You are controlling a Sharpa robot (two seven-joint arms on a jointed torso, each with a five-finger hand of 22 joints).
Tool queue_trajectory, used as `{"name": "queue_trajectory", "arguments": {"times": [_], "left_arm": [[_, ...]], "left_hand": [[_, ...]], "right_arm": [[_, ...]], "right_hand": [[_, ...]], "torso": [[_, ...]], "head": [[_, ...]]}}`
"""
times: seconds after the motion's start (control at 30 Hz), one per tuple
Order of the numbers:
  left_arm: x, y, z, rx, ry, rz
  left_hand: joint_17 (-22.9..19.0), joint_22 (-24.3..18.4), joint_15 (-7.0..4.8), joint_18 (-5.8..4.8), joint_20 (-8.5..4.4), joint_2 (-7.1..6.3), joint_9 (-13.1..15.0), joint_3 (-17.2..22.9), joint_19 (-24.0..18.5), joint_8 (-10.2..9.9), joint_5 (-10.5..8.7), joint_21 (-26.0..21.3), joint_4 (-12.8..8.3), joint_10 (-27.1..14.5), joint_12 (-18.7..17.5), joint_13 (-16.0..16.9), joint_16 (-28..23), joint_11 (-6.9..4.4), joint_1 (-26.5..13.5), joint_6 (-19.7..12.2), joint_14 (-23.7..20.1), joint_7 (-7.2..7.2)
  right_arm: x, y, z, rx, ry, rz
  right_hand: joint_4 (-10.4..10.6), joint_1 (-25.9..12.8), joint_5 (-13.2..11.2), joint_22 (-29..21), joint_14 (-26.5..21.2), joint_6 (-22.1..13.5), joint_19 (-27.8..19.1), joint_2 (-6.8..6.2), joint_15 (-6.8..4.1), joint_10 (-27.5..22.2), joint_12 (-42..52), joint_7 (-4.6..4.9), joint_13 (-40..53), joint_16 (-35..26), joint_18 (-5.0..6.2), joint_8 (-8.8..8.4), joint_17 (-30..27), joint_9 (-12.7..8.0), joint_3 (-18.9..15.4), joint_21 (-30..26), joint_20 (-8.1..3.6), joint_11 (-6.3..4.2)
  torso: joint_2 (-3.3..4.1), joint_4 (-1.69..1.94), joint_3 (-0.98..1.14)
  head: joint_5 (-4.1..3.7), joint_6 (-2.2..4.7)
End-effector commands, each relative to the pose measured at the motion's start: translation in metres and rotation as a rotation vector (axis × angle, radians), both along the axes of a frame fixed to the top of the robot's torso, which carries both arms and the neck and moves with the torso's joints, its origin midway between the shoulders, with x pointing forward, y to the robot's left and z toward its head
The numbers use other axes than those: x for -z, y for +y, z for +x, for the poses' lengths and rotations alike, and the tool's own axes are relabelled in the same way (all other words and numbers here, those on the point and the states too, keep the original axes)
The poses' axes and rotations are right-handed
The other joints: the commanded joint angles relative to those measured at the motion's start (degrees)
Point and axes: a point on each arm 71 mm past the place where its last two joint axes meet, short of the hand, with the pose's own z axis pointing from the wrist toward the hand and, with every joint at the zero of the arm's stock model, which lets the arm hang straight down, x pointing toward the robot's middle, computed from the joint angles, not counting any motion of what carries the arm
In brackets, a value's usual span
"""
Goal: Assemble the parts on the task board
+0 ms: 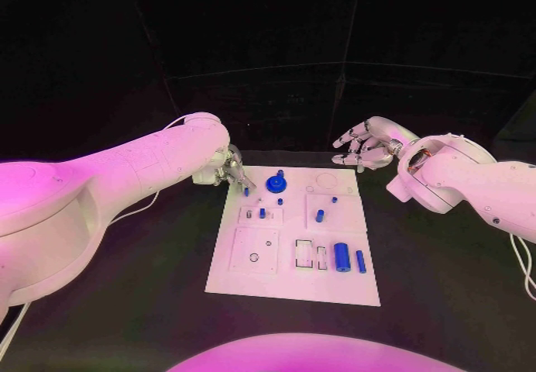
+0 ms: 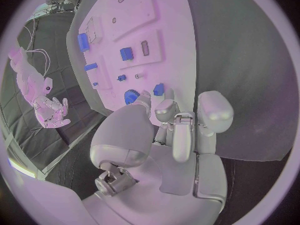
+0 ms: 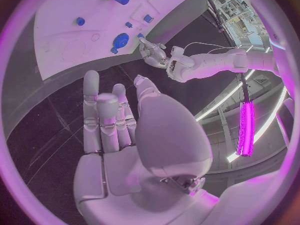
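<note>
Magenta light floods a dim scene, glaring on the white arms; wrist views bend at their rims.

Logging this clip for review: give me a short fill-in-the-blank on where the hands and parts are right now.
1. The left hand is at the task board's far ____ corner.
2. The right hand holds ____, fingers apart.
3. The small parts on the board, such as the gear-shaped part, are ____ in colour.
4. The table is ____.

Missing words: left; nothing; blue; black
</note>
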Motion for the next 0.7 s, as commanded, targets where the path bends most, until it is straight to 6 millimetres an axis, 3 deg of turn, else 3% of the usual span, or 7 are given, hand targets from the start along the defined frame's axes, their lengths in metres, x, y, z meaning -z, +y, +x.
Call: {"name": "queue_trajectory", "arguments": {"times": [0.03, 0.7], "left_arm": [[-0.0005, -0.0020, 0.0004, 0.017, -0.002, -0.012], [0.0006, -0.0074, -0.0007, 0.032, 0.009, -0.038]], "left_hand": [[14.8, 0.1, -0.55, 0.17, -0.03, 0.06, -0.1, 0.0, 0.4, 0.4, 0.22, 0.4, -0.5, 0.3, 0.1, 0.0, 0.3, -0.26, 0.6, 0.4, 5.9, -0.05], [14.9, 0.4, -0.53, 0.14, -0.02, 2.95, -0.5, 1.7, 0.4, 0.6, 0.23, 0.4, -2.8, 0.4, 0.1, -0.1, 0.4, -0.27, 4.0, 0.8, 5.9, -0.05]], "right_arm": [[-0.0015, 0.0014, 0.0001, -0.010, -0.005, -0.001], [-0.0012, 0.0029, 0.0003, -0.013, -0.002, -0.002]], "right_hand": [[0.2, -0.3, 0.0, -0.1, -0.2, -0.4, 0.2, 0.08, -0.13, -0.4, 0.4, -0.17, -0.1, -0.2, 0.31, 0.34, 0.1, 0.0, 0.2, -0.2, 0.09, 0.07], [0.2, -0.2, 0.2, -0.1, -0.2, -0.4, 0.2, 0.11, -0.13, -0.5, 0.4, -0.17, -0.1, -0.2, 0.32, 0.38, 0.1, 0.0, 0.2, -0.2, 0.09, 0.06]], "torso": [[0.00, 0.00, 0.01], [0.02, 0.03, 0.00]], "head": [[-0.06, 0.01], [-0.41, -0.20]]}}
